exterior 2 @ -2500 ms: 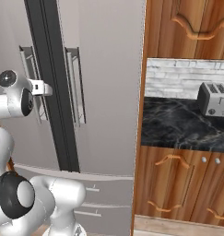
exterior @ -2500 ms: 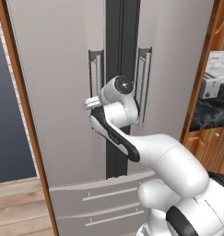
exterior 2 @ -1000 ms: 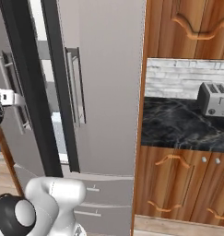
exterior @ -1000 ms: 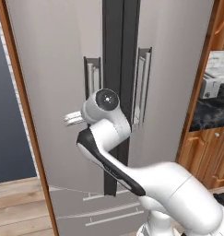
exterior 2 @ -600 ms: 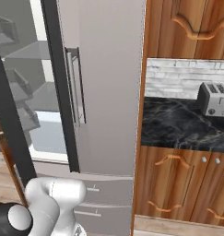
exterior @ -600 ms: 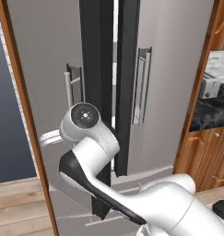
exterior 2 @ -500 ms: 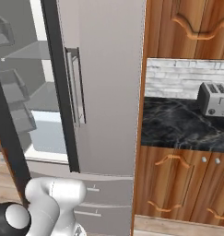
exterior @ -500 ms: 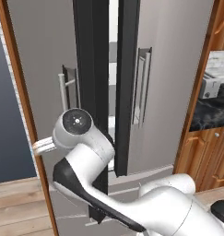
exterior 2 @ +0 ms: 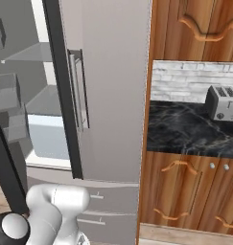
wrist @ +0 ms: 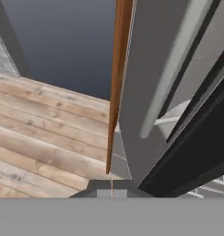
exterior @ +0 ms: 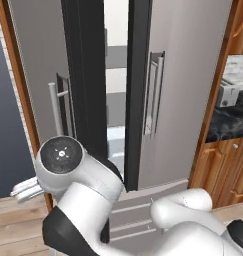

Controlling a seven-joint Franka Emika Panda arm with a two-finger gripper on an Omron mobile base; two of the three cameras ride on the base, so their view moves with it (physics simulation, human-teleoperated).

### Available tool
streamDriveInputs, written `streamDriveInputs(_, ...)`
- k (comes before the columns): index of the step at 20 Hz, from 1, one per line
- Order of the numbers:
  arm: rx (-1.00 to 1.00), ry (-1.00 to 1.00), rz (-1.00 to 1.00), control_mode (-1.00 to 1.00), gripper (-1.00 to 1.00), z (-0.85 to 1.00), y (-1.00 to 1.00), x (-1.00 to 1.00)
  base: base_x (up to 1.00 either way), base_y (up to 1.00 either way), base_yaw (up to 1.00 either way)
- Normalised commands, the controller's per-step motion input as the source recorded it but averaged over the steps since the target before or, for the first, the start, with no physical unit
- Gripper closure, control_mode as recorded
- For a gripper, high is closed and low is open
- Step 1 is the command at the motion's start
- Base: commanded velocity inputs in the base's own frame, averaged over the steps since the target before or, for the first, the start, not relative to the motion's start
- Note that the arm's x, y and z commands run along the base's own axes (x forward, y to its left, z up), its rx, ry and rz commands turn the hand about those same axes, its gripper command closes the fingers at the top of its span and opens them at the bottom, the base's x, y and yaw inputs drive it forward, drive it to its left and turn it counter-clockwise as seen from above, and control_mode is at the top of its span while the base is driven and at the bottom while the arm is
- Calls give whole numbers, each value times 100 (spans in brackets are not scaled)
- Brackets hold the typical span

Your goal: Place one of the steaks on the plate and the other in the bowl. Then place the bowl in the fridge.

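A: Left base view, status?
B: The fridge (exterior: 188, 90) stands with its left door (exterior: 43, 75) swung open; the gripper (exterior: 25, 189) sits low, below that door's handle (exterior: 55, 112), jaws fully closed on nothing.
A: Right base view?
B: Open fridge interior with shelves (exterior 2: 27, 55) and a pale drawer (exterior 2: 48, 136); a toaster (exterior 2: 222, 103) sits on the counter (exterior 2: 185, 129).
A: Hand view?
B: Door edge, handle bar and wooden floor (wrist: 44, 133).
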Motion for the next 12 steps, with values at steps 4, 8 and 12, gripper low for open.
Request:
streamDriveInputs(4,7,-14,0,-100,100,36,-100,-32,0,0,0)
streamDriveInputs(8,13,-4,1,-100,-100,23,-100,5,0,0,0)
streamDriveInputs(12,16,0,15,-100,-100,8,-100,12,0,0,0)
